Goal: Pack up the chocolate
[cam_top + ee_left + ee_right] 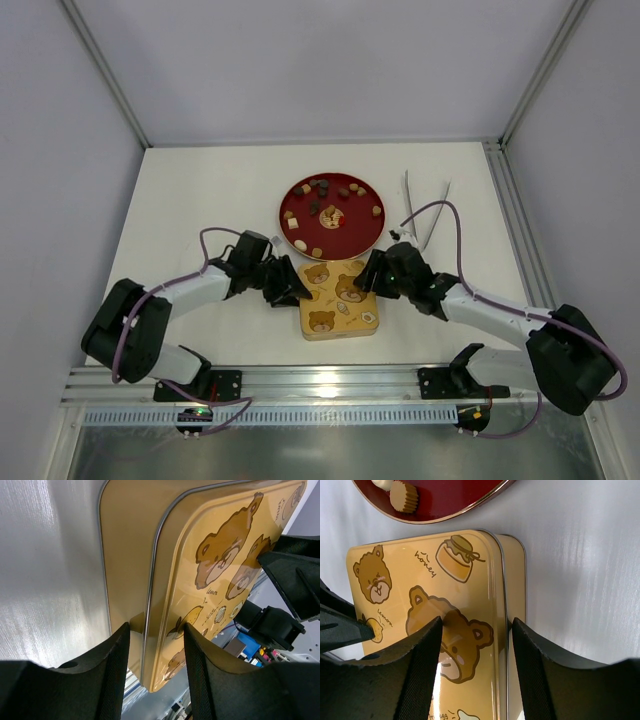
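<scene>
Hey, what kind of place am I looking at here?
Probably a robotics lab test cell: a white table boxed in by plain panels on aluminium framing, with robot arms bolted to a rail and a staged red plate of chocolates.

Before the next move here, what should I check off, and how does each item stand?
1. Tin lid off: not ok, it sits closed.
2. Left hand astride the lid's edge: ok.
3. Left hand gripping the lid: cannot tell.
4. Right hand astride the opposite edge: ok, jaws open, not yet closed on it.
5. Chocolate waiting on the red plate: ok.
</scene>
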